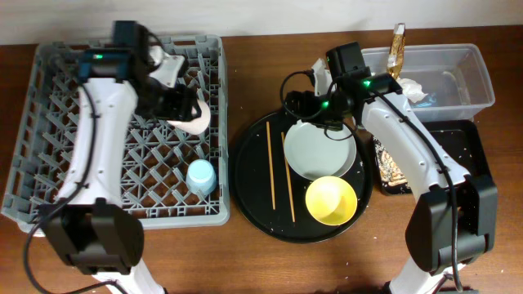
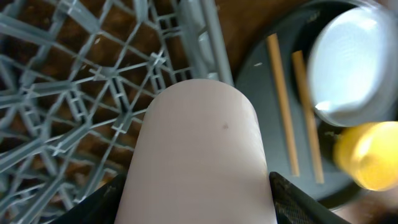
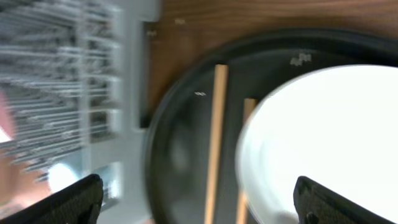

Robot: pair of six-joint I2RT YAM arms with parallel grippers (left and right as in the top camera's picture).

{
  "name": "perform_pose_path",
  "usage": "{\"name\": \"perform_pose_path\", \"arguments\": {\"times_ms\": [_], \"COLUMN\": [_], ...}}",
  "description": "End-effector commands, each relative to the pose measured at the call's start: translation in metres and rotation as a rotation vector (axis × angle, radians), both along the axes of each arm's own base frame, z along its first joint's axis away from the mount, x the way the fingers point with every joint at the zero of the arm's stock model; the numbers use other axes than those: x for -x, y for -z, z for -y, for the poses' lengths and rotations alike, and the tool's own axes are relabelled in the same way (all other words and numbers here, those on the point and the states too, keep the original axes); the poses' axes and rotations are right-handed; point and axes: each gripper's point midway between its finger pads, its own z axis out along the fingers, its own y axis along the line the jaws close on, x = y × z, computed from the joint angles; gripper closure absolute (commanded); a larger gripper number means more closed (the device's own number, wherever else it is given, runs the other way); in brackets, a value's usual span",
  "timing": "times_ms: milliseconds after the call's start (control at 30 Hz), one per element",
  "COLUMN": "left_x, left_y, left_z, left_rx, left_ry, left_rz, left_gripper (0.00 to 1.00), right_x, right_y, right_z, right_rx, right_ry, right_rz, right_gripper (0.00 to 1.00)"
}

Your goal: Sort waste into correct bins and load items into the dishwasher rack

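My left gripper (image 1: 186,110) is shut on the small pink cup (image 2: 199,155) and holds it over the grey dishwasher rack (image 1: 49,122), right of its middle. The light-blue cup (image 1: 201,176) stands in the rack's front right part. My right gripper (image 1: 315,110) is open and empty above the top left edge of the pale grey plate (image 1: 319,149), which also shows in the right wrist view (image 3: 323,137). The two chopsticks (image 1: 270,167) and the yellow bowl (image 1: 331,200) lie on the round black tray (image 1: 249,188). The snack wrapper (image 1: 398,45) leans in the clear tub (image 1: 474,73) with a white napkin (image 1: 417,90).
The shallow black tray (image 1: 466,143) sits at the right below the clear tub, with brownish scraps (image 1: 388,167) at its left end. Bare wooden table runs along the front.
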Motion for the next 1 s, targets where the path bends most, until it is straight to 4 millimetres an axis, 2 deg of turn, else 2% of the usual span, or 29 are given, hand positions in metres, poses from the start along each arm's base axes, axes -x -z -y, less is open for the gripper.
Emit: {"name": "perform_pose_path", "arguments": {"times_ms": [0, 67, 233, 333, 400, 433, 467, 533, 633, 667, 700, 733, 767, 833, 867, 900, 967], "left_x": [0.000, -0.006, -0.007, -0.009, -0.012, -0.015, -0.018, -0.025, -0.046, -0.050, -0.050, -0.047, -0.043, -0.031, -0.027, -0.024, -0.022], "left_y": [0.011, 0.027, 0.067, 0.092, 0.102, 0.102, 0.100, 0.090, 0.049, 0.033, 0.015, 0.010, 0.008, 0.007, 0.007, 0.009, 0.021], "left_z": [-0.001, 0.005, 0.001, 0.011, 0.017, 0.020, 0.021, 0.023, 0.039, 0.051, 0.076, 0.086, 0.099, 0.122, 0.133, 0.143, 0.156], "left_rx": [-0.184, -0.207, -0.248, -0.207, -0.183, -0.170, -0.166, -0.156, -0.071, -0.006, 0.110, 0.150, 0.191, 0.214, 0.215, 0.205, 0.150], "left_ry": [-0.004, 0.013, 0.013, 0.031, 0.039, 0.043, 0.042, 0.040, 0.053, 0.071, 0.119, 0.140, 0.168, 0.202, 0.222, 0.236, 0.130], "left_rz": [0.031, 0.038, -0.033, -0.088, -0.100, -0.089, -0.076, -0.044, 0.054, 0.081, 0.105, 0.105, 0.098, 0.075, 0.073, 0.071, 0.033], "left_gripper": [0.34, 0.35, 0.35, 0.34, 0.28, 0.21, 0.16, 0.16, 0.16, 0.16, 0.17, 0.18, 0.20, 0.22, 0.22, 0.22, 0.21], "right_x": [-0.006, -0.005, -0.002, 0.000, 0.000, 0.000, 0.000, -0.001, -0.002, -0.001, -0.001, -0.003, -0.007, -0.016, -0.020, -0.023, -0.020], "right_y": [0.007, 0.008, 0.009, 0.010, 0.010, 0.010, 0.010, 0.009, 0.009, 0.009, 0.009, 0.006, -0.005, -0.044, -0.076, -0.098, -0.151], "right_z": [0.021, 0.021, 0.022, 0.022, 0.022, 0.022, 0.022, 0.022, 0.022, 0.022, 0.023, 0.024, 0.027, 0.038, 0.053, 0.069, 0.122], "right_rx": [0.126, 0.127, 0.131, 0.133, 0.133, 0.133, 0.132, 0.131, 0.131, 0.131, 0.131, 0.124, 0.111, 0.090, 0.087, 0.107, 0.143], "right_ry": [0.036, 0.035, 0.035, 0.034, 0.034, 0.034, 0.035, 0.035, 0.035, 0.035, 0.037, 0.056, 0.082, 0.115, 0.154, 0.198, 0.345], "right_rz": [0.030, 0.023, 0.012, 0.004, 0.004, 0.004, 0.004, 0.007, 0.009, 0.007, 0.008, 0.008, 0.026, 0.109, 0.178, 0.227, 0.333], "right_gripper": [0.01, 0.01, 0.02, 0.02, 0.01, 0.02, 0.02, 0.02, 0.02, 0.02, 0.01, 0.02, 0.01, 0.01, 0.02, 0.01, 0.02]}}
